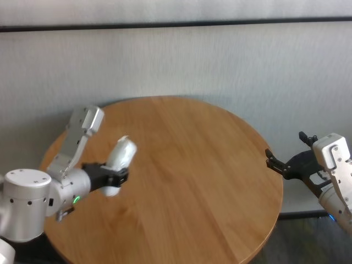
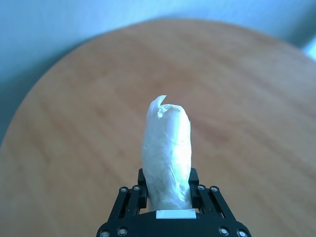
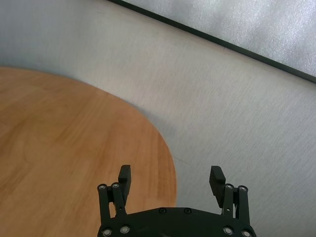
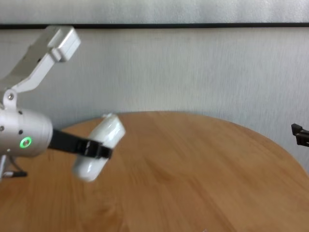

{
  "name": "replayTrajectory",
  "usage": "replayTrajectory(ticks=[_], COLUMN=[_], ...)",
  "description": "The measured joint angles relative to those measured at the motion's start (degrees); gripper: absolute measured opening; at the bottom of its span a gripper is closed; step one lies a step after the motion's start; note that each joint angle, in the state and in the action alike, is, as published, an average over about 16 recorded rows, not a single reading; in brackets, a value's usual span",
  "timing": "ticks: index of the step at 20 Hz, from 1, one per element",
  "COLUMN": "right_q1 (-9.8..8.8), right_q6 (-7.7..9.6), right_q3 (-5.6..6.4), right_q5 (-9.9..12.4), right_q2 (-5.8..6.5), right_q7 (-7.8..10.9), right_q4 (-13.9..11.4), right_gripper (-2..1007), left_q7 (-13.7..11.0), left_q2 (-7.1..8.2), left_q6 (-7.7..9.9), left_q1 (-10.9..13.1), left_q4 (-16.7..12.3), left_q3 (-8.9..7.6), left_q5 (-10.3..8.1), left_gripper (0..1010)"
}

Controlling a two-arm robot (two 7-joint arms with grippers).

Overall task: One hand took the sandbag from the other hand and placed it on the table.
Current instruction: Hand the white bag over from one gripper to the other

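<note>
White sandbag (image 1: 119,161) clamped in left pincer (image 1: 116,176) above bare table (image 1: 192,181).

L gripper (image 1: 118,179) clamped shut, arm over table's left; R gripper (image 1: 289,164) wide open, off right edge.

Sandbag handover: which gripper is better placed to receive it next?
Right. The right gripper waits open and empty beside the table, while the left gripper already holds the sandbag above it.
</note>
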Motion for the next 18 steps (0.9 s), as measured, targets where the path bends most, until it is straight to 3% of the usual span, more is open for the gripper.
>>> replayTrajectory(ticks=[5, 10, 18], right_q1=[0.00, 0.00, 0.00], right_q6=[0.00, 0.00, 0.00], right_q3=[0.00, 0.00, 0.00], right_q5=[0.0, 0.0, 0.0], right_q2=[0.00, 0.00, 0.00], right_q7=[0.00, 0.00, 0.00], right_q4=[0.0, 0.0, 0.0], right_gripper=[1003, 1003, 1003], left_q7=[-7.0, -12.2, -16.1], left_q2=[1.04, 0.91, -0.56], left_q6=[-6.00, -10.76, -15.37], left_q1=[-1.7, -3.6, -6.8], left_q4=[-0.1, 0.9, 4.7], left_q3=[2.32, 4.00, 6.07], left_q5=[-0.14, -0.79, -1.68], left_gripper=[495, 495, 495])
